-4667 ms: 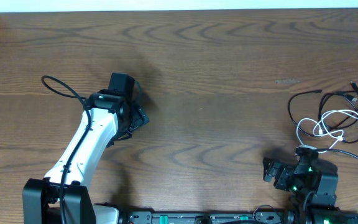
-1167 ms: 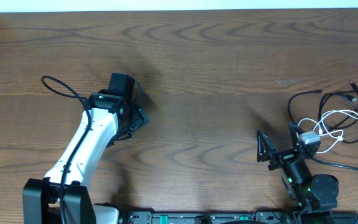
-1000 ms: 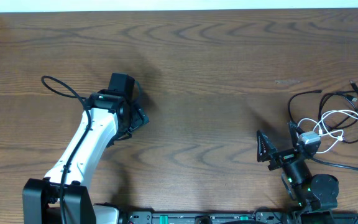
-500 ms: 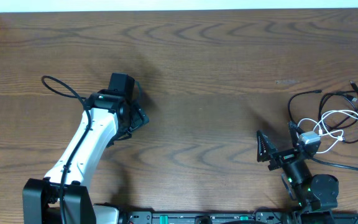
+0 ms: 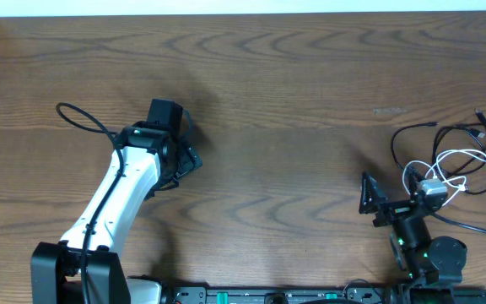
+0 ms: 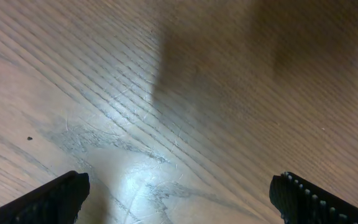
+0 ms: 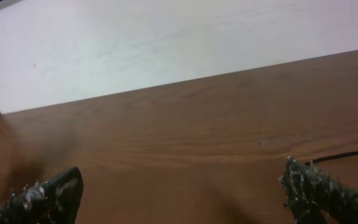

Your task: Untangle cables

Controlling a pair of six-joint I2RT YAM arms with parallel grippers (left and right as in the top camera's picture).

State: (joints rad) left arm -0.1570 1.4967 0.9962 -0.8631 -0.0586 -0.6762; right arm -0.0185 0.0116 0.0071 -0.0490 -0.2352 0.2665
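From above, the black cable (image 5: 412, 128) and the white cable (image 5: 461, 153) lie heaped together at the right edge of the counter (image 5: 294, 76), about midway between its near and far edges. The white one's small loops cross inside the wider black loops. The right fingers (image 5: 366, 194) are spread wide with nothing between them, at the left fringe of the heap near the white loops; whether they touch a cable cannot be told. Well apart, in the left half of the counter, the left fingers (image 5: 191, 159) are also released and hold nothing, over bare wood. A thick black wire (image 5: 78, 114) loops out beside that arm. In the left wrist view, the left fingers (image 6: 61, 196) show as two dark tips at the bottom corners, far apart, above scratched, shiny wood. In the right wrist view, the right fingers (image 7: 319, 190) are likewise parted at the lower corners, empty. A thin strip of black cable (image 7: 347, 155) runs in from the right, and a pale wall (image 7: 166, 43) rises past the counter's far edge.
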